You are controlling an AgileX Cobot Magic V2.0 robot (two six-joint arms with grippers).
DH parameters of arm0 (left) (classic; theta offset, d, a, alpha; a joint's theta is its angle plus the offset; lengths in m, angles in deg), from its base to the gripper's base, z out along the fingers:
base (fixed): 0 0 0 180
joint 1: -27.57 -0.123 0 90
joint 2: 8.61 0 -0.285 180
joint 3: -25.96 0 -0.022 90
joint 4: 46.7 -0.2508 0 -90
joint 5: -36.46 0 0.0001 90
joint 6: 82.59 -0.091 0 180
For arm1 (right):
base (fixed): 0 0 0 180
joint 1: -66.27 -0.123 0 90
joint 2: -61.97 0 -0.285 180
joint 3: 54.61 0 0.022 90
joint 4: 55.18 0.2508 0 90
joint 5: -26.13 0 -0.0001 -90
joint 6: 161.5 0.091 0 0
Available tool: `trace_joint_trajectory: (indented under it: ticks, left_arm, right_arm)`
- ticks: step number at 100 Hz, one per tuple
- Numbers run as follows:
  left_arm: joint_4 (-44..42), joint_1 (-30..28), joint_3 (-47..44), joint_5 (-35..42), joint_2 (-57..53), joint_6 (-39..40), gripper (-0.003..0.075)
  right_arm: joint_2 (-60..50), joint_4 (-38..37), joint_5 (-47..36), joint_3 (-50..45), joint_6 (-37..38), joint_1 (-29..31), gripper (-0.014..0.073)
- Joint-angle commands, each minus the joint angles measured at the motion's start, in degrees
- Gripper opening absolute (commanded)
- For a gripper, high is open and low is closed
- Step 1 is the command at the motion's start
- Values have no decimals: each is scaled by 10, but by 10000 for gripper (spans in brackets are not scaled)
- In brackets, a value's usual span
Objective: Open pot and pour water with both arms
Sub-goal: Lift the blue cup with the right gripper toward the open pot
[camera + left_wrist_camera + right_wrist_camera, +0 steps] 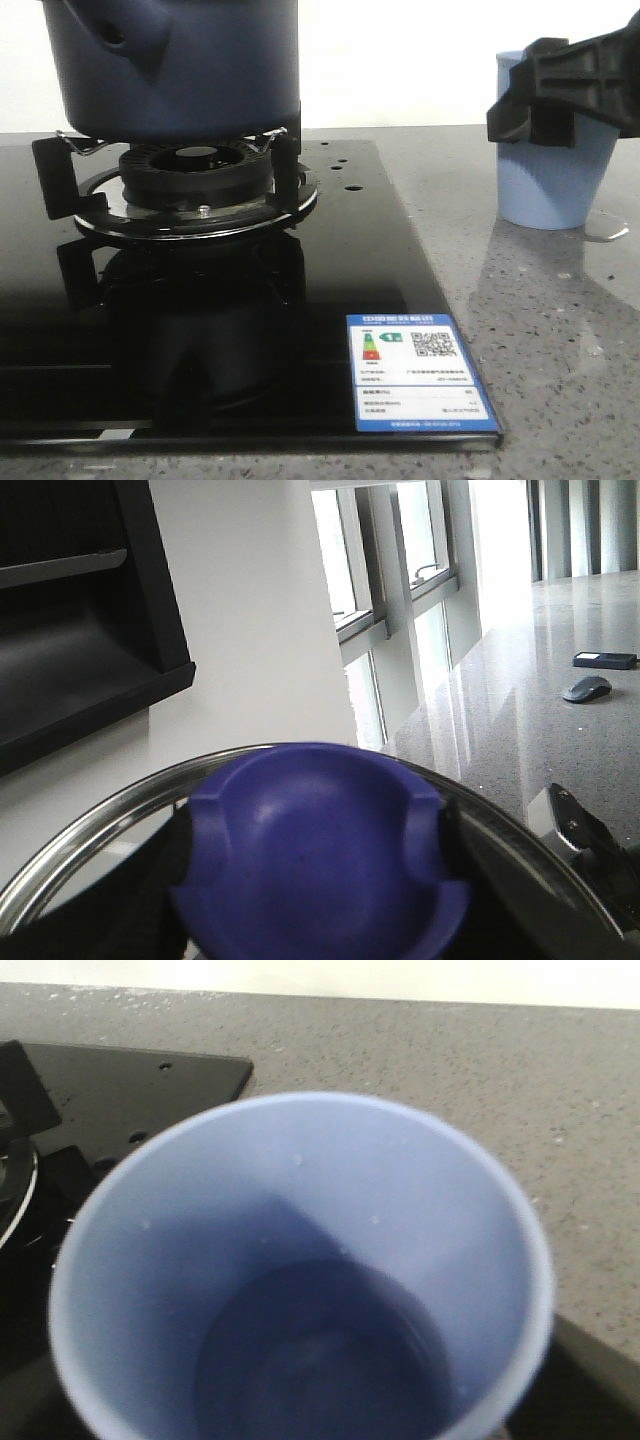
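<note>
Presently: right end effector (pixel 548 100) pinching the light blue cup (pixel 555 175) on the table (pixel 560 330); left end effector pinching the lid knob (pixel 320 855), lid lifted. Pot (pixel 170 65) sits open on the burner (pixel 190 175), a water puddle (pixel 608 230) beside the cup. Risk, judged: a loose pinch during the tilt would spill short of the pot.

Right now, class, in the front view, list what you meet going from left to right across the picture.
Pot on the burner → energy label → cup held by the right tool → water puddle.
</note>
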Motion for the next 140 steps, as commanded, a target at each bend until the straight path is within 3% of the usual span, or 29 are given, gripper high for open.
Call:
trace_joint_trajectory:
  ticks: [1, 9, 27, 49, 67, 87, 107, 140]
  left_arm:
    - [60, -1, 20, -1, -14, 5, 314]
    - [60, -1, 20, -5, -14, 5, 314]
    - [61, -1, 20, -12, -17, 5, 315]
    - [61, -1, 20, -12, -31, 7, 314]
    - [64, -1, 20, -9, -50, 8, 314]
    - [72, -1, 20, 38, -74, 15, 315]
    - [72, -1, 20, 71, -105, 35, 315]
    - [72, -1, 20, 91, -140, 37, 315]
  right_arm:
    - [-2, -27, -50, 18, 12, -1, 461]
    - [2, -28, -56, 18, 12, -1, 371]
    - [2, -32, -54, 18, 12, -1, 322]
    - [-33, -70, -52, 31, 12, -1, 167]
    - [-75, -128, -15, 92, 12, -1, 166]
    - [-70, -162, 112, 225, 12, -3, 167]
    - [-15, -197, 247, 378, 11, -30, 167]
    - [113, -285, 386, 575, 11, -87, 167]
